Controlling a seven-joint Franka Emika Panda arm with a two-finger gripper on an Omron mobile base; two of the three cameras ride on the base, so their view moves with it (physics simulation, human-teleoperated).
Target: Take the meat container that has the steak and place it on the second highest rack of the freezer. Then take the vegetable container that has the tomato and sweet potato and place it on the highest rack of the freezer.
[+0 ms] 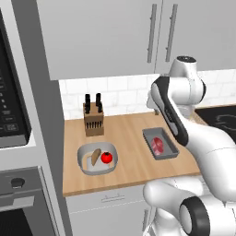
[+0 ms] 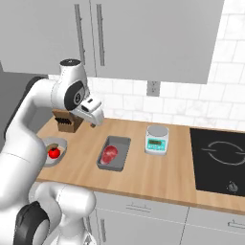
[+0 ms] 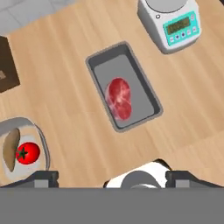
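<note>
Gripper (image 3: 112,175): fingers spread wide, nothing between them. In the hand view the two dark tips sit at the bottom edge, one at lower left, one at lower right. It hovers above the counter (image 3: 70,109), clear of both containers; I judge the wide spread is readiness to straddle a container wall.

Camera aim: the hand looks straight down on the wood, which puts the steak near frame centre. Likely a pre-grasp survey pose.

Meat container (image 3: 124,86): grey rectangular tray, centre of the hand view, long axis running upper left to lower right. It rests flat on the counter and is not touched. In the left base view it lies at centre right, partly behind the forearm.

Steak (image 3: 119,98): red cut lying against the tray's left long wall, low enough that the rim stays free for a pinch.

Vegetable container (image 3: 41,144): pale rounded tray at lower left of the hand view, well apart from the meat tray. It holds the tomato (image 3: 28,153) and, touching it, the sweet potato (image 3: 10,146).

Scale (image 3: 171,22): upper right, near the meat tray's far end but apart.

Knife block (image 1: 93,117): against the back wall, behind the vegetable tray.

Task stage: neither container lifted; meat tray comes first.
</note>
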